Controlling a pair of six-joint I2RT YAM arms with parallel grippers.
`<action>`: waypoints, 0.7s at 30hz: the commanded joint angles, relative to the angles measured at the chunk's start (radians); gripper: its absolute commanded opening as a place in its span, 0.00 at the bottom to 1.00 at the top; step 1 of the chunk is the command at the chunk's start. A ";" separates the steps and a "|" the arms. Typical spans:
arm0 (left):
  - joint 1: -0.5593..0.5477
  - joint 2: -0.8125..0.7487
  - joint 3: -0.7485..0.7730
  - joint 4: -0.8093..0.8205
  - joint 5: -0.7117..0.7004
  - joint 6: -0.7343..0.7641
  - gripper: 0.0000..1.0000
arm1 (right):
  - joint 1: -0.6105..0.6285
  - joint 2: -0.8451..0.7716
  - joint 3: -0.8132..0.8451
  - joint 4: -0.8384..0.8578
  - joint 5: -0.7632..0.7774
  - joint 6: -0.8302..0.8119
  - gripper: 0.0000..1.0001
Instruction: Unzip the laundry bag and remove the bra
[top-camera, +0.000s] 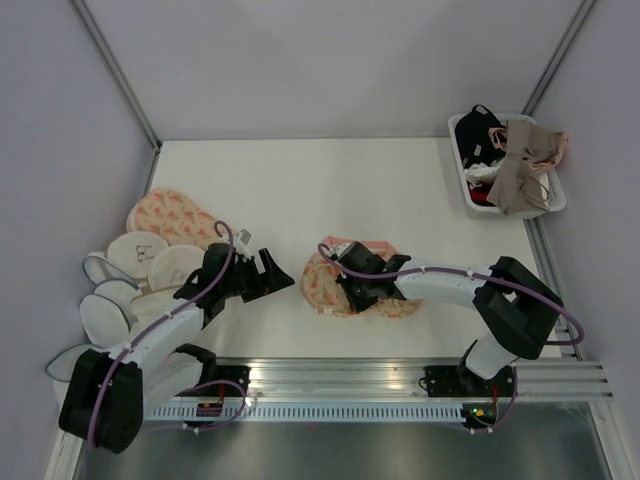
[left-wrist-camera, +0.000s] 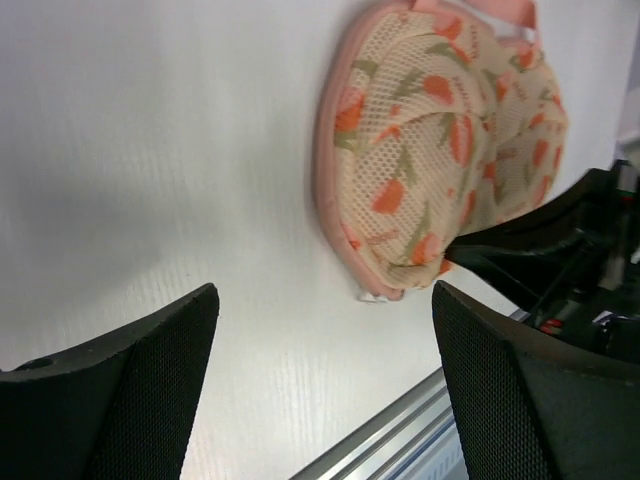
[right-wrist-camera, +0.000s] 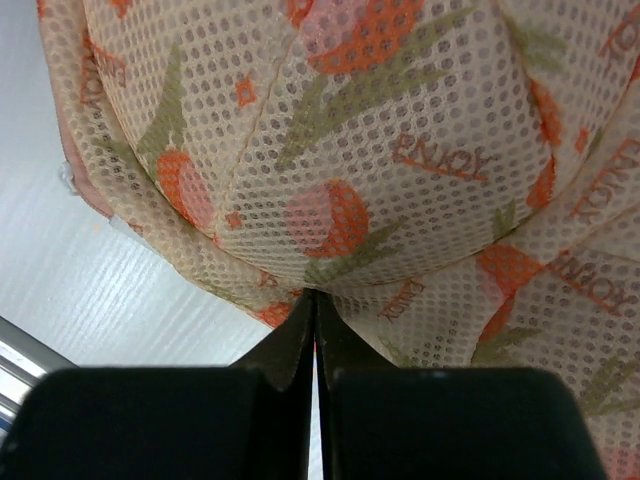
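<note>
The laundry bag (top-camera: 335, 290) lies in the middle of the table, peach mesh with orange carrot print and pink trim. It shows in the left wrist view (left-wrist-camera: 430, 130) and fills the right wrist view (right-wrist-camera: 330, 130). My right gripper (top-camera: 352, 288) is shut, its tips (right-wrist-camera: 315, 295) pinching a fold of the bag's mesh at its near side. My left gripper (top-camera: 272, 275) is open and empty, a little left of the bag, with bare table between its fingers (left-wrist-camera: 325, 295). The bra is in the white bin. I cannot see the zip.
A second peach printed pouch (top-camera: 170, 215) lies on a pile of round white mesh pouches (top-camera: 130, 270) at the left. A white bin (top-camera: 487, 209) at the back right holds a beige bra and a black garment. An aluminium rail (top-camera: 400, 375) runs along the near edge.
</note>
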 joint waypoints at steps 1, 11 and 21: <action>-0.008 0.114 0.020 0.167 0.016 0.066 0.91 | 0.009 -0.019 -0.021 -0.110 0.061 -0.015 0.01; -0.113 0.395 0.020 0.511 0.108 -0.068 0.89 | 0.023 -0.037 -0.040 -0.086 0.061 -0.001 0.00; -0.181 0.579 0.029 0.626 0.083 -0.137 0.76 | 0.026 -0.140 -0.054 -0.054 0.059 0.028 0.00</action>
